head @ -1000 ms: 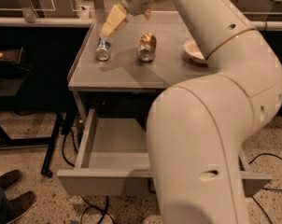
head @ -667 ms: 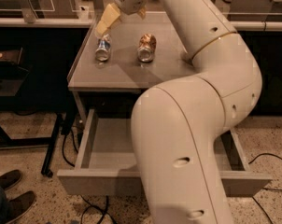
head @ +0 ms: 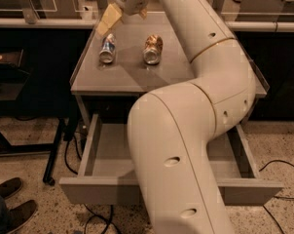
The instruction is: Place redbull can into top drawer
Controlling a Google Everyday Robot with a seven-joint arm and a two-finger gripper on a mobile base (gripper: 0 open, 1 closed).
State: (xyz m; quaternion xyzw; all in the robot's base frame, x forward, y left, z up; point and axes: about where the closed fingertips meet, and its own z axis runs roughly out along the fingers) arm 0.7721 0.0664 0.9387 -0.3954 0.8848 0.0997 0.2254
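I have the gripper (head: 122,19) up at the far end of the counter (head: 132,79), the jaws spread and holding nothing: one tan finger (head: 108,21) slants down to the left of my view, and only a small tip of the other shows at the far side of the wrist. The redbull can (head: 107,48) lies on its side on the counter just below that slanted finger, one shiny end turned toward the camera. The fingertip does not touch it. A brown-and-gold can (head: 153,49) lies on its side too, below the jaws and to the right of the redbull can, apart from it. The top drawer (head: 91,147) is well below the jaws, under the counter, pulled out toward the camera and open. The arm (head: 186,145) sweeps across in front and hides its middle. Far below and to the left, a pair of dark shoes (head: 10,201) stands on the speckled floor.
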